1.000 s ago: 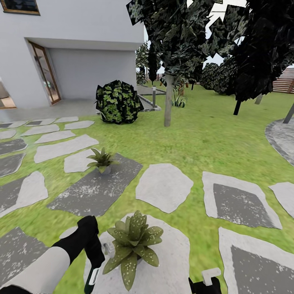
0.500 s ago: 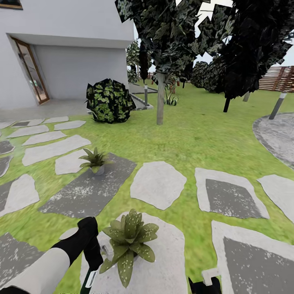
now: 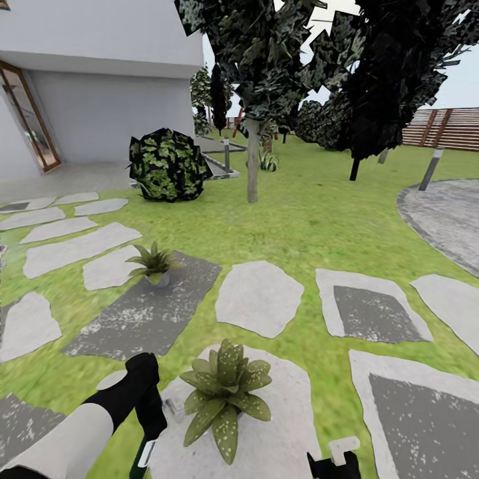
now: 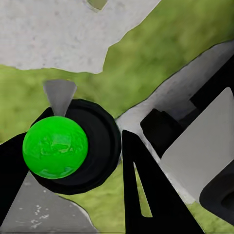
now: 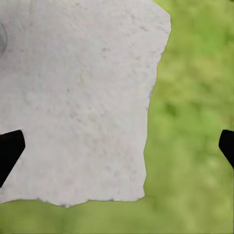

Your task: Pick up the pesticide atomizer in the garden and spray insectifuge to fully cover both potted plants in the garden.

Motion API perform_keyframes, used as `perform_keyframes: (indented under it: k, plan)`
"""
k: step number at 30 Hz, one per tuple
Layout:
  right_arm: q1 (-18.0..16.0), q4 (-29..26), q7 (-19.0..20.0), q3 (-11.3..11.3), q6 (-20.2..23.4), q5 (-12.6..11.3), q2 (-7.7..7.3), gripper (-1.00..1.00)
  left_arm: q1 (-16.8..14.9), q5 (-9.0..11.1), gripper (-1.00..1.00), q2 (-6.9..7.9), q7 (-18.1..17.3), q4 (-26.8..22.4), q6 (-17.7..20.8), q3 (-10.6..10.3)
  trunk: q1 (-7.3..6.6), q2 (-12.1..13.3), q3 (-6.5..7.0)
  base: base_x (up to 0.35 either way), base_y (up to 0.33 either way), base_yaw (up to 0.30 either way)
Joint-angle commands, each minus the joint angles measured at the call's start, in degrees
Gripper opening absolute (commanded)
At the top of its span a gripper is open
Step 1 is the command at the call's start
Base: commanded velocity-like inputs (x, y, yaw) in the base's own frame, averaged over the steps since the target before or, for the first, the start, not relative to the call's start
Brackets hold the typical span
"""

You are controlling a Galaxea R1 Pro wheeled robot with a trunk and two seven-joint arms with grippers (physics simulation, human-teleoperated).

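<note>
My left gripper (image 3: pixel 153 416) is shut on the pesticide atomizer (image 3: pixel 144 455), a dark green bottle with a white label and a pale trigger head (image 3: pixel 171 407). The left wrist view shows the atomizer (image 4: pixel 92 146) end-on between the black fingers (image 4: pixel 141 195), with a bright green ball on it. The near potted plant (image 3: pixel 226 396) stands on a pale stone just right of the trigger head. The far potted plant (image 3: pixel 154 263) sits on a dark stone further ahead on the left. My right gripper (image 3: pixel 332 466) is low at the view's bottom edge; the right wrist view shows that gripper (image 5: pixel 117 148) open over stone and grass.
Stepping stones (image 3: pixel 259 296) dot the lawn (image 3: pixel 319 226) ahead. A round dark bush (image 3: pixel 166 165) and a tree trunk (image 3: pixel 252 163) stand further back. A house wall (image 3: pixel 100 113) is at the left, a wooden fence (image 3: pixel 442 128) at the far right, and a paved patch (image 3: pixel 446 216) at the right.
The camera has swung to the right: house, door and bush slid left and more fence shows. The left gripper keeps the atomizer in the same pose beside the near plant.
</note>
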Motion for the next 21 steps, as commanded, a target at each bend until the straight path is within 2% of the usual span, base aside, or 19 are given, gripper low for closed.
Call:
perform_keyframes:
  k: [1, 4, 10, 14, 16, 21]
  plan:
    - [0.0, 0.1, 0.0, 0.2, -0.2, 0.2, -0.02, 1.0, 0.1, -0.1, -1.0, 0.03, -0.3, -0.1, 0.5, -0.2, 0.0, 0.0, -0.05, 0.148, 0.329, -0.001]
    - [0.0, 0.1, 0.0, 0.2, -0.2, 0.2, -0.02, 1.0, 0.3, -0.1, -1.0, -0.2, -0.2, -0.1, 0.4, -0.4, 0.0, 0.0, -0.05, 0.149, 0.287, 0.0]
    - [0.0, 0.1, 0.0, 0.2, -0.2, 0.2, -0.02, 1.0, 0.6, 0.0, -1.0, -0.78, 1.2, 0.7, 0.0, -0.4, 0.0, 0.0, -0.05, 0.029, 0.041, 0.0]
    - [0.0, 0.1, 0.0, 0.2, -0.2, 0.2, -0.02, 1.0, 2.6, 0.6, -1.0, -0.72, 4.1, 0.8, -0.2, -0.4, 0.0, 0.0, -0.05, 0.001, 0.002, 0.0]
    - [0.0, 0.1, 0.0, 0.2, -0.2, 0.2, -0.02, 1.0, 3.7, 0.9, -1.0, -0.61, 7.5, 0.9, -0.2, -0.2, 0.0, 0.0, -0.05, 0.0, 0.0, 0.0]
    - [0.0, 0.1, 0.0, 0.2, -0.2, 0.2, -0.01, 1.0, 4.1, 1.0, -1.0, -0.22, 9.2, 2.2, -0.8, 0.0, 0.0, 0.0, -0.05, 0.0, 0.0, 0.0]
